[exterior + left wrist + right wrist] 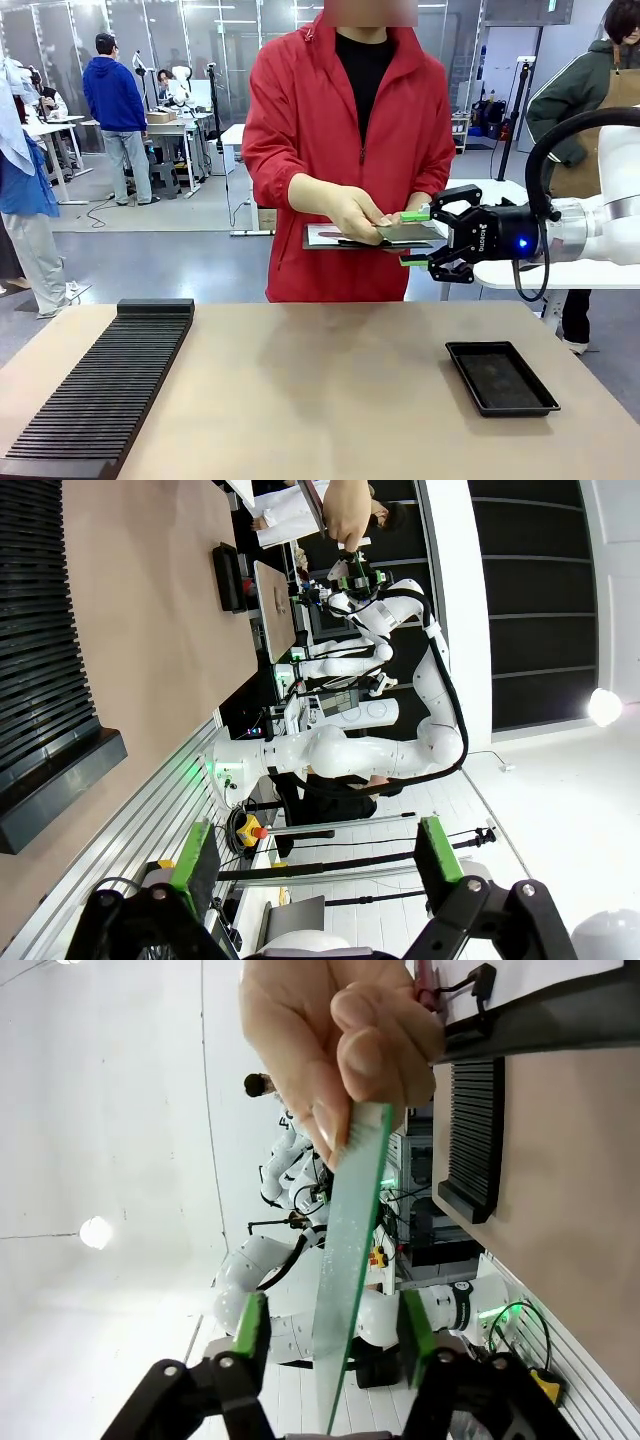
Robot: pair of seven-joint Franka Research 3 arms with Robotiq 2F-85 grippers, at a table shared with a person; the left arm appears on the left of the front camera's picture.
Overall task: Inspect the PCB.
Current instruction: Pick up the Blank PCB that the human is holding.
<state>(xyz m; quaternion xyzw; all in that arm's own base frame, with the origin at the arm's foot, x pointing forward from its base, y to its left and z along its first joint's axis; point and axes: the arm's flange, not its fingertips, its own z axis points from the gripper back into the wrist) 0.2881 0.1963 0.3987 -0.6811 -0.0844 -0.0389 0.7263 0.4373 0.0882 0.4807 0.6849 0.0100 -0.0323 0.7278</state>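
Person's hand (330, 1040) holds the glass plate (355, 1210) edge-on between the right gripper's (331, 1305) parted fingers, untouched; left gripper (316, 828) spread wide.

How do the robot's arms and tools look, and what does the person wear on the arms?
The right arm is white and rounded, with a thick black cable arching over it. The right tool is black with green pads, white lettering and a blue light. The left tool is likewise black with green pads. The person has long red sleeves.
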